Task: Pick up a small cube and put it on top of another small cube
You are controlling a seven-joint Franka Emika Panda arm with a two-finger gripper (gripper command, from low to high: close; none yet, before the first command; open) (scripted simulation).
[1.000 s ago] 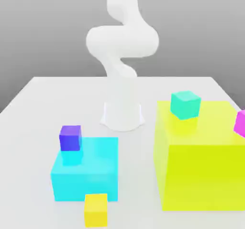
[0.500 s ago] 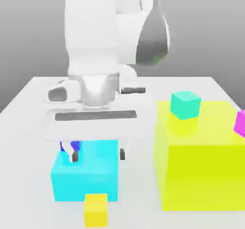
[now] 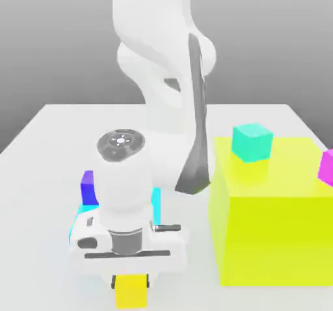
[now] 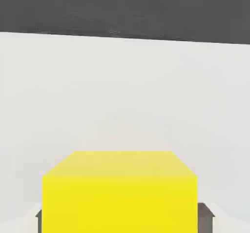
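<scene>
The small cube point(image 3: 131, 293), bright yellow, rests on the white table point(image 3: 45, 147) at the front. My gripper point(image 3: 131, 282) has come straight down over it and is shut on it, one finger against each side. In the hand view the yellow small cube point(image 4: 119, 193) sits between the two dark fingertips point(image 4: 205, 216), still resting on the table. Another small cube point(image 3: 252, 142), teal-green, stands on top of the large yellow-green block point(image 3: 273, 225) at the exterior view's right, well apart from my hand.
A cyan block point(image 3: 80, 209) sits right behind my hand, mostly covered by it, with a small blue-purple cube point(image 3: 88, 187) on top. A magenta cube point(image 3: 326, 166) lies at the far right edge of the yellow-green block. The arm's base stands at mid-table.
The arm swung forward from upright, passed over the cyan block and dropped onto the yellow cube. The fingers went from wide open to shut on it.
</scene>
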